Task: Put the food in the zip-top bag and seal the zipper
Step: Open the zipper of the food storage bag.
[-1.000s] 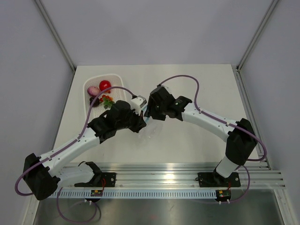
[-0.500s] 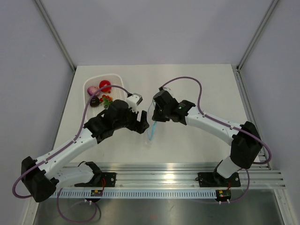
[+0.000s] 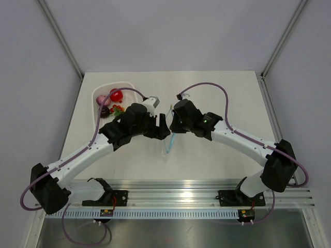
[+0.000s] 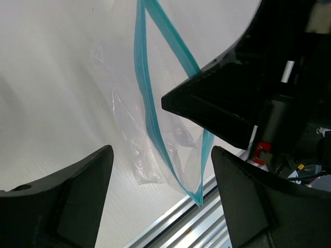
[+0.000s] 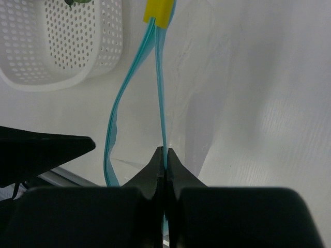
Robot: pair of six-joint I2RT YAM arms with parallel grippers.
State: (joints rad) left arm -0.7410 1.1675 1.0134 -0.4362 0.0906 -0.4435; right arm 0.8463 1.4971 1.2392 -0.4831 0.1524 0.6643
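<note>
The zip-top bag point(image 5: 191, 77) hangs over the middle of the desk point(image 3: 217, 93), between the two arms. Its zipper point(image 5: 161, 93) runs lengthwise away from the right end effector point(image 5: 164, 157), which is pinched tight on one lip. The other lip bows toward the left arm's side, so the mouth gapes. The left end effector point(image 4: 161, 155) is spread wide around the mouth, gripping nothing. The food point(image 3: 116, 96) lies in the white basket point(image 5: 62, 57), nearer the left arm. Both arms reach inward, wrists almost meeting.
</note>
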